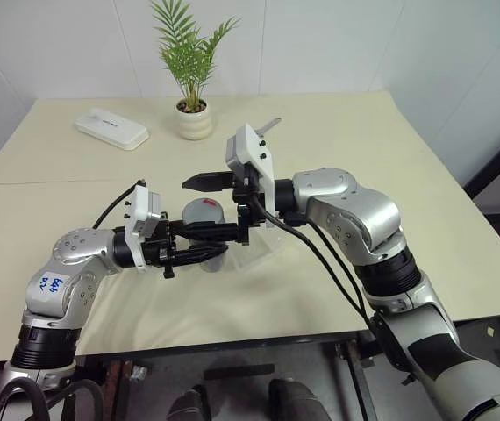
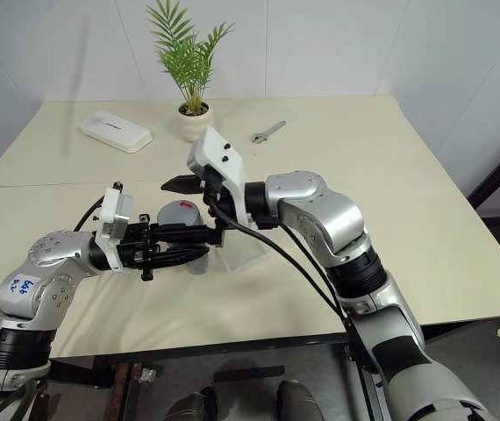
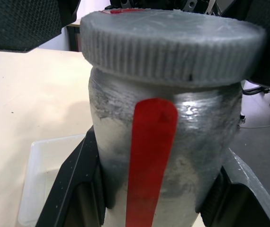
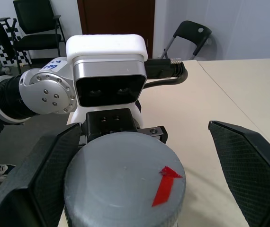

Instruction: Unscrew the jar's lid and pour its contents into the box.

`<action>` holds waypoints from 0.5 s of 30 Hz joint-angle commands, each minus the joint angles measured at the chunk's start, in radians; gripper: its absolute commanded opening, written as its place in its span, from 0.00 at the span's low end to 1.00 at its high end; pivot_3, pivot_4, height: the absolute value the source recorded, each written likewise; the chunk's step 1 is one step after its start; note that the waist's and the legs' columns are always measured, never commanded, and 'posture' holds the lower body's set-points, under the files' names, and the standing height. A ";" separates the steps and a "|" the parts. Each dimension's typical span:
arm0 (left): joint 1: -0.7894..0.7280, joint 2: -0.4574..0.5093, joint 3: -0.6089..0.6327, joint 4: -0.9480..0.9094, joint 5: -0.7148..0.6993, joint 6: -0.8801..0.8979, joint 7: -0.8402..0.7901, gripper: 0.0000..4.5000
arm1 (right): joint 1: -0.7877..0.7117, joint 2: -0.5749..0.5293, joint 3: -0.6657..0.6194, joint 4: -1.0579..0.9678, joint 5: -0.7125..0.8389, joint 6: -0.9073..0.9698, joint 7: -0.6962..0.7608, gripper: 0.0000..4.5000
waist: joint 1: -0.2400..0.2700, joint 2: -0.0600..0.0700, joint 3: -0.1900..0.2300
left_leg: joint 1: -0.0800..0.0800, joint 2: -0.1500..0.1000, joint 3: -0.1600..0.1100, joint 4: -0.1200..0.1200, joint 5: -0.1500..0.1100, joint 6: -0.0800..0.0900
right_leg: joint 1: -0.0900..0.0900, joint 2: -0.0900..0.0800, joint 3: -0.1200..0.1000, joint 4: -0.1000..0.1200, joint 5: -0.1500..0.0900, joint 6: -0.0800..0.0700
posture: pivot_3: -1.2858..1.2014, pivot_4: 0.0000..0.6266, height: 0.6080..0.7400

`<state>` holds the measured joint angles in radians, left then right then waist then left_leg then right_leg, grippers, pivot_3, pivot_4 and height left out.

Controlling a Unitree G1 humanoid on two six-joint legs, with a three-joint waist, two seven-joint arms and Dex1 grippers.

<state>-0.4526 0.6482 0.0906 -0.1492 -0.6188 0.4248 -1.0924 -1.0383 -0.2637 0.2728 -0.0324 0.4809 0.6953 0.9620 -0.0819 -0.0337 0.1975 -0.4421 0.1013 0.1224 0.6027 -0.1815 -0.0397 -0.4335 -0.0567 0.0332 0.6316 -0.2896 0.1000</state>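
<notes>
**Closing on the lid squarely**

The jar [image 3: 163, 156] is held above the worktop [image 1: 364, 149], pinched by my left fingers [image 3: 73, 189]. My right fingers [image 4: 248, 161] are spread either side of the lid [image 4: 123, 179]; I'd centre them, then squeeze evenly before twisting

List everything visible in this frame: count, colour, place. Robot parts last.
jar: 1, silvery with red stripe, held above the table
lid: 1, grey with red arrow, still on the jar
box: 1, clear, on the table below the jar
plant pot: 1, white, green plant, far side of table
flat device: 1, white, far left of table
wrench: 1, silver, far side, right of the pot
table: 1, cream
chairs: 2, black, in the background
left gripper: 1, black, shut on the jar
right gripper: 1, black, open around the lid
</notes>
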 commanded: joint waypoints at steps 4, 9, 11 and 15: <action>0.003 0.014 0.014 -0.030 -0.010 -0.016 -0.023 0.43 | 0.002 -0.070 -0.059 -0.008 -0.002 -0.029 0.033 1.00 | 0.001 0.000 0.000 | 0.000 0.000 0.000 0.000 0.000 0.000 | 0.000 0.000 0.000 0.000 0.000 0.000 | 0.52 0.24 1.00; 0.011 0.025 0.024 -0.029 -0.016 -0.018 -0.034 0.43 | 0.019 -0.101 -0.068 -0.020 0.019 -0.030 0.063 1.00 | 0.000 0.000 0.000 | 0.000 0.000 0.000 0.000 0.000 0.000 | 0.000 0.000 0.000 0.000 0.000 0.000 | 0.52 0.24 1.00; 0.012 0.027 0.026 -0.028 -0.020 -0.019 -0.036 0.43 | 0.024 -0.108 -0.070 -0.021 0.023 -0.029 0.069 1.00 | 0.000 0.000 0.000 | 0.000 0.000 0.000 0.000 0.000 0.000 | 0.000 0.000 0.000 0.000 0.000 0.000 | 0.52 0.24 1.00; 0.015 0.029 0.031 -0.026 -0.019 -0.019 -0.037 0.43 | 0.031 -0.115 -0.079 -0.023 0.030 -0.022 0.071 1.00 | 0.000 0.000 0.000 | 0.000 0.000 0.000 0.000 0.000 0.000 | 0.000 0.000 0.000 0.000 0.000 0.000 | 0.52 0.24 1.00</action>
<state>-0.4440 0.6658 0.1081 -0.1427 -0.6184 0.4245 -1.1002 -1.0037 -0.3600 0.2414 -0.0386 0.5105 0.6780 1.0470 -0.0821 -0.0337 0.1975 -0.4421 0.1013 0.1223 0.6027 -0.1815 -0.0397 -0.4335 -0.0567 0.0332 0.6315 -0.2896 0.1000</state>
